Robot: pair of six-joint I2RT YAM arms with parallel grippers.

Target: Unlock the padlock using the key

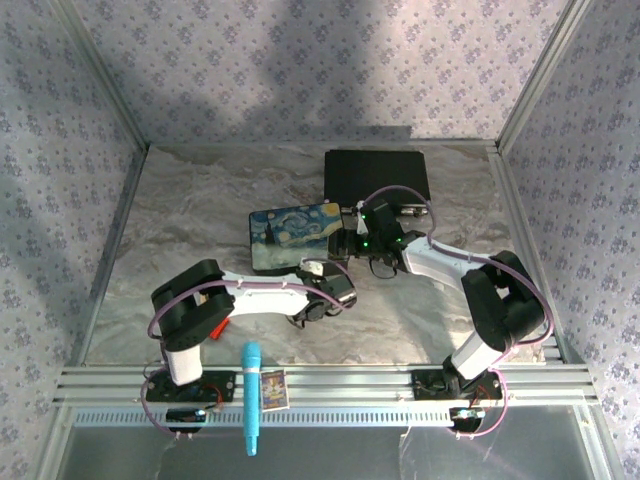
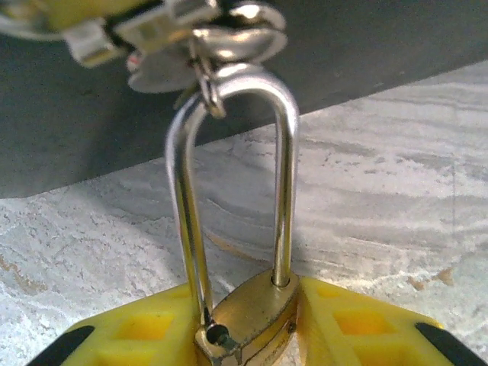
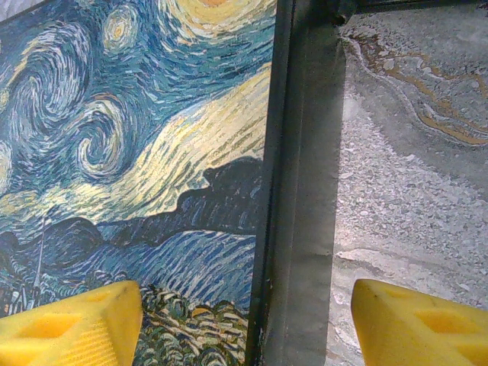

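The padlock (image 2: 248,324) hangs by its shackle (image 2: 286,191) from a metal ring (image 2: 236,34) at the dark side of the painted box (image 3: 137,152). Its brass body is low, just over the surface (image 2: 396,175). The left end effector (image 2: 248,309) is grasping this body, with one yellow finger (image 2: 358,324) touching each flank. The right end effector (image 3: 244,328) is released, its fingers wide apart above the edge of the box lid and nothing between them.

To do the step well, I judge the left should keep the body firm and not twisting, with the keyhole side free (whether the left leg of the shackle sits inside its hole, I cannot tell). The key must then enter straight, without pushing the lock sideways.
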